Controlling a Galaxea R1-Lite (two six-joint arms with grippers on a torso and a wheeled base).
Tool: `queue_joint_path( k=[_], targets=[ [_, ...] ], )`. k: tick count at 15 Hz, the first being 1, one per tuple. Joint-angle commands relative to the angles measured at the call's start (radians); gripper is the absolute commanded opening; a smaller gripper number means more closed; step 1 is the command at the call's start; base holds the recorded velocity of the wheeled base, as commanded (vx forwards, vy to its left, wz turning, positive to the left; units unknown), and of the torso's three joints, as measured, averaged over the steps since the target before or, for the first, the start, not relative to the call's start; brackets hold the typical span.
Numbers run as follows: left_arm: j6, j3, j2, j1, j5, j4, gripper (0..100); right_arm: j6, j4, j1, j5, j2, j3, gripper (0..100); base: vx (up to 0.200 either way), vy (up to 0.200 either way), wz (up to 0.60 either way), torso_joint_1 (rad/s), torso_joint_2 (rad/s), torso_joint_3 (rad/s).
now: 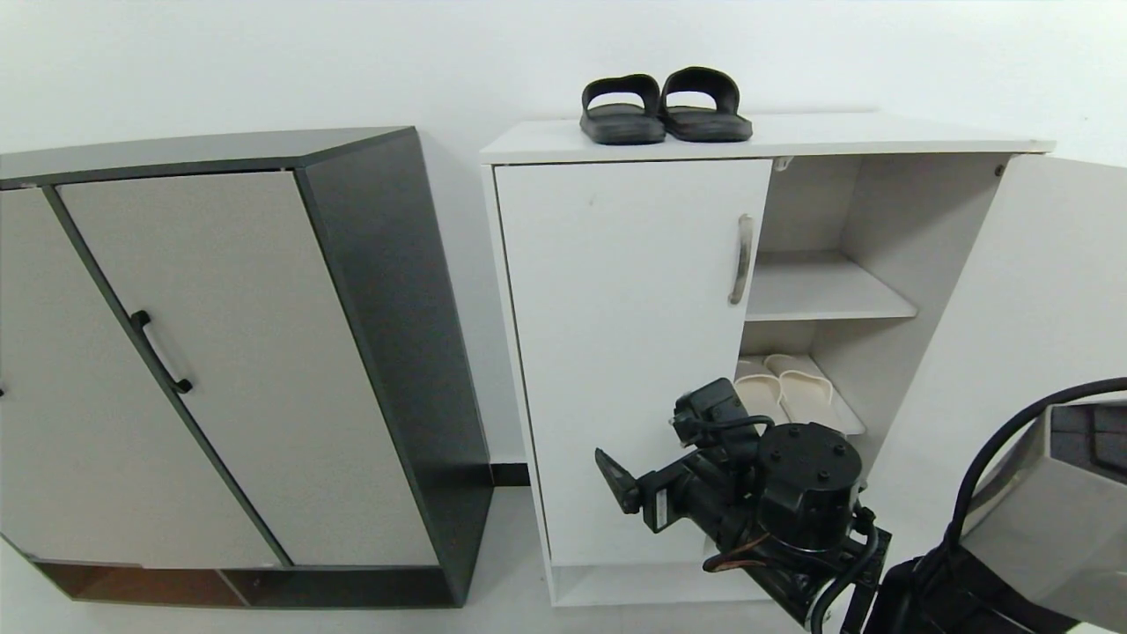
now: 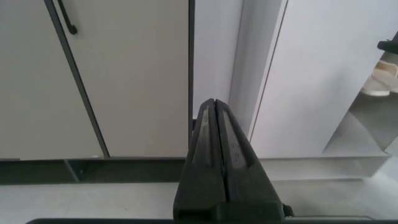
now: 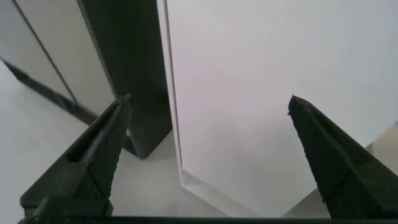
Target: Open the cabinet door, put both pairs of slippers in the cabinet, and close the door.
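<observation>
A white cabinet [image 1: 625,352] stands with its right door [image 1: 1021,335] swung open and its left door shut. A pair of black slippers [image 1: 665,110] sits on its top. A pair of cream slippers [image 1: 788,392] lies on the bottom shelf inside; the left wrist view catches the cream slippers [image 2: 380,81] at its edge. My right gripper [image 1: 627,482] hangs low before the shut left door, open and holding nothing; in its wrist view the right gripper [image 3: 208,112] faces that door's lower corner. My left gripper [image 2: 214,104] is shut and empty, low, facing the gap between the two cabinets.
A dark cabinet [image 1: 220,352] with two grey doors and black handles stands close on the left of the white one. The middle shelf [image 1: 828,295] inside the white cabinet is bare. A metal handle [image 1: 742,260] runs down the shut door's edge. Pale floor lies in front.
</observation>
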Motion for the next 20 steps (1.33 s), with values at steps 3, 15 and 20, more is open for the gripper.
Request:
queue_joint_path(
  k=[3, 15, 20],
  targets=[
    [-0.001, 0.000, 0.001, 0.001, 0.000, 0.000, 0, 0.000, 0.002, -0.001, 0.000, 0.003, 0.000, 100, 0.000, 0.000, 0.00, 0.186, -0.10, -0.177],
    [-0.001, 0.000, 0.001, 0.001, 0.002, 0.000, 0, 0.000, 0.001, -0.003, 0.000, 0.003, 0.000, 100, 0.000, 0.000, 0.00, 0.211, -0.52, -0.232],
    [-0.001, 0.000, 0.001, 0.001, 0.002, 0.000, 0, 0.000, 0.001, -0.003, 0.000, 0.003, 0.000, 100, 0.000, 0.000, 0.00, 0.275, -0.50, -0.245]
  ],
)
